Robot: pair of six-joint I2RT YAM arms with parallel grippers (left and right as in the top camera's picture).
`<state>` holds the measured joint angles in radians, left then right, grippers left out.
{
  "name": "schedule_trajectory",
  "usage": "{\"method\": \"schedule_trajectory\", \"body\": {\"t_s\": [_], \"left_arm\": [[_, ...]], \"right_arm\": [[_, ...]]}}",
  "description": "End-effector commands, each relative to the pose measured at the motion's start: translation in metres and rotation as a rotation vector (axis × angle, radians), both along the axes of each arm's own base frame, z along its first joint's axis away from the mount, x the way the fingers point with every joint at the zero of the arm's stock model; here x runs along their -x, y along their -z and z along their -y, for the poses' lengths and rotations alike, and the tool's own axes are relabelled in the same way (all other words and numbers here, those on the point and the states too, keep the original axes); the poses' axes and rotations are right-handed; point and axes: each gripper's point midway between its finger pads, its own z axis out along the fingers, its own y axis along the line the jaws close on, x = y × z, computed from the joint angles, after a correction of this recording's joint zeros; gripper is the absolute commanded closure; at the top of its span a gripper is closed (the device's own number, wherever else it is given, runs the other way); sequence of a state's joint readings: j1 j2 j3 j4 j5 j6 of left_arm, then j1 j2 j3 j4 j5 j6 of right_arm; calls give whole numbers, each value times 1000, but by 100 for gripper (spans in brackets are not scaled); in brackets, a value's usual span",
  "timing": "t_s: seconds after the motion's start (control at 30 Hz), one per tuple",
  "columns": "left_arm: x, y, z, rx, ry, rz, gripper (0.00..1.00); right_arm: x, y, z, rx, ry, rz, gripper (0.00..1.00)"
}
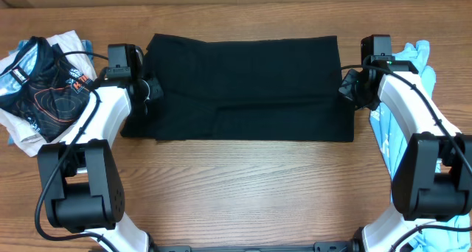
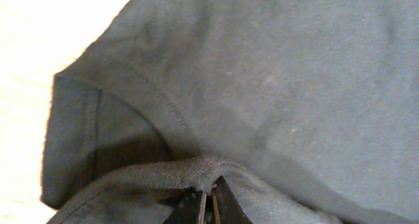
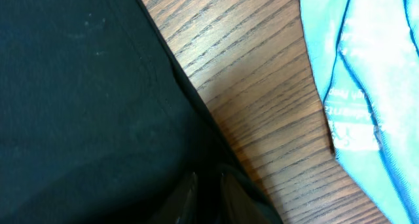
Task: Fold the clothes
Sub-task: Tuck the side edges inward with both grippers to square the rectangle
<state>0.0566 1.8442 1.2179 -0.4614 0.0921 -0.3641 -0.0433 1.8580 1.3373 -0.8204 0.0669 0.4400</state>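
Black T-shirt (image 1: 243, 82) is pinched by the low, forward-reaching left pincer (image 2: 208, 199).

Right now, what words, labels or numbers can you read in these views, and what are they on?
Light blue shirt: white lettering, too blurred to read.
Dark patterned shirt: white and red marks, too small to read.
Black shirt: no text.

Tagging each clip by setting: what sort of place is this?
Likely a robotics lab bench: left arm and right arm at a wooden table, a black T-shirt laid out, a light blue tee beside it.
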Motion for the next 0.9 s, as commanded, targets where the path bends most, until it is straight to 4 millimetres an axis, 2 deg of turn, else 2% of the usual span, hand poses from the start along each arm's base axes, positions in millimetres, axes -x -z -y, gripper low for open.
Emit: {"method": "schedule_trajectory", "body": {"t_s": [0.0,0.27,0.3,0.43,0.5,0.57,0.63,0.73,0.77,0.8,0.87], "left_arm": [[7,10,-12,-75,-32,-41,96],[16,13,-27,-142,-107,-81,96],[17,13,-30,-148,-127,-86,96],[20,14,-33,-151,-165,-96,96],[21,14,-33,-151,-165,-97,96],[22,14,-33,-151,-165,-103,95],[23,15,-33,-152,-165,-109,87],[25,15,-33,-153,-164,-115,69],[24,15,-33,-156,-165,-113,58],[24,15,-35,-164,-169,-111,43],[22,11,-38,-176,-172,-104,25]], "right_arm": [[-5,-2,0,7,-4,13,85],[-5,-2,0,7,-4,13,84],[-5,-2,0,7,-4,13,80],[-5,-2,0,7,-4,13,77],[-5,-2,0,7,-4,13,67],[-4,-2,0,7,-4,10,65],[-3,-2,0,7,-4,6,65],[1,-1,-1,6,-4,-10,65],[3,0,-1,6,-4,-18,65],[5,1,-1,6,-4,-28,64],[10,2,-1,5,-4,-49,64]]}}
